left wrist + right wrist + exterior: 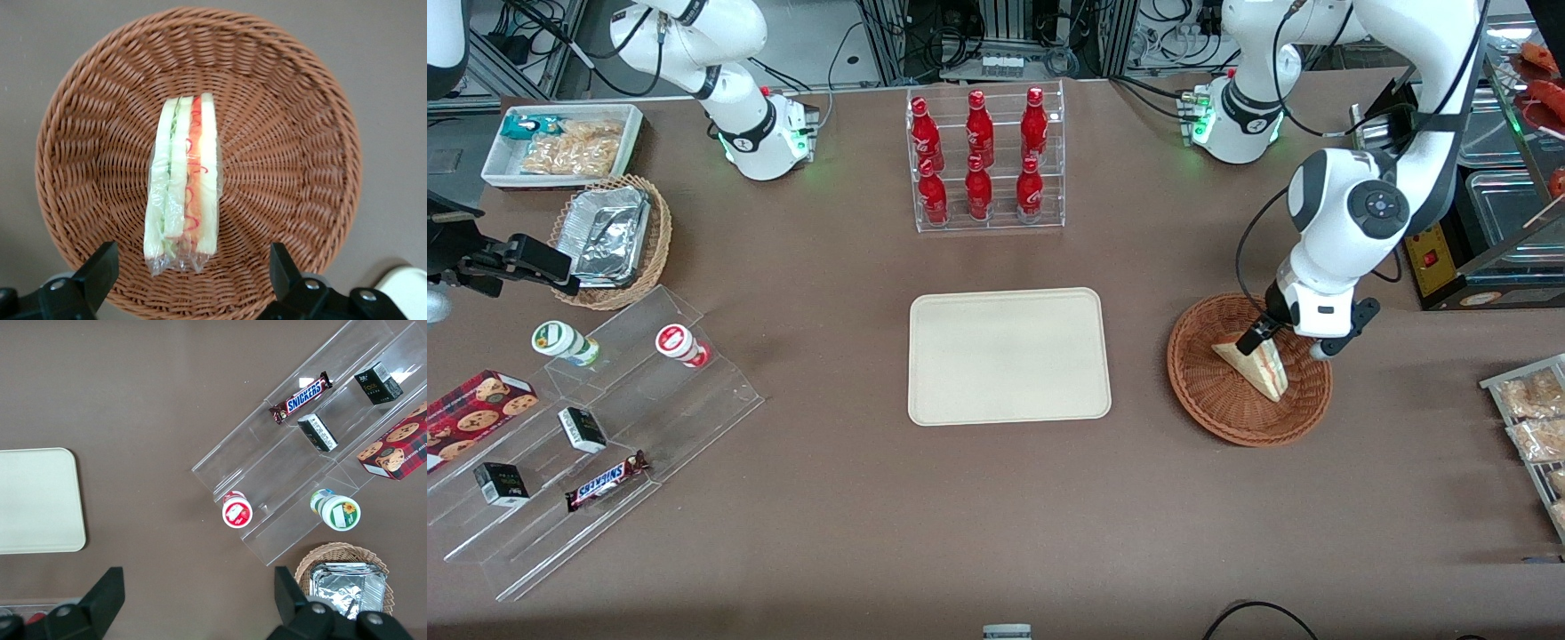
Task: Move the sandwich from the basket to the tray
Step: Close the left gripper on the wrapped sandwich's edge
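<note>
The sandwich (1256,363) lies in the round reddish-brown basket (1203,411), toward the working arm's end of the table. It is wrapped in clear film, and its cut edge with red and pale layers faces up (183,180). My left gripper (1285,348) hangs low over the part of the basket (300,133) farther from the front camera. It is open, with its black fingers (97,270) wide apart on either side of the sandwich's end and nothing between them (190,267). The beige tray (1009,356) lies flat and bare at mid-table beside the basket, also seen from the parked arm (37,500).
A clear rack of red bottles (987,160) stands farther from the camera than the tray. A stepped clear shelf with snacks (596,418), a tan basket of foil containers (609,240) and a white bin (560,142) sit at the parked arm's end. Snack packets (1529,409) lie near the working arm's end.
</note>
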Action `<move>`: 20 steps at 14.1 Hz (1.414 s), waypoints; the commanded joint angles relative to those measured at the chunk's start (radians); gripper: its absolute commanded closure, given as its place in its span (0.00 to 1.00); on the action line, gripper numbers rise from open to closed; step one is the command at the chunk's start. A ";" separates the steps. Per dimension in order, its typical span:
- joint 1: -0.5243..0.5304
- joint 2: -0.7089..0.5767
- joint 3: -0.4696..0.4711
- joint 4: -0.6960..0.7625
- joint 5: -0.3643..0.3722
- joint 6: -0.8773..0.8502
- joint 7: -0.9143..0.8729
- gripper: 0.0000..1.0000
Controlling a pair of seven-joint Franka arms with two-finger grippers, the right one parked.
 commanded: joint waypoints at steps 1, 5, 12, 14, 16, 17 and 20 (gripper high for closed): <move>0.001 0.032 0.004 0.005 -0.008 0.014 -0.043 0.00; 0.012 0.100 0.008 0.019 -0.011 0.024 -0.045 0.00; 0.018 0.121 0.008 0.098 -0.008 0.000 -0.155 0.93; 0.015 0.123 0.007 0.173 0.001 -0.115 -0.137 0.92; 0.008 0.121 0.004 0.230 0.001 -0.225 -0.051 0.92; 0.006 0.121 0.001 0.247 0.001 -0.238 -0.042 0.92; -0.067 0.125 -0.001 0.287 0.024 -0.259 0.099 0.91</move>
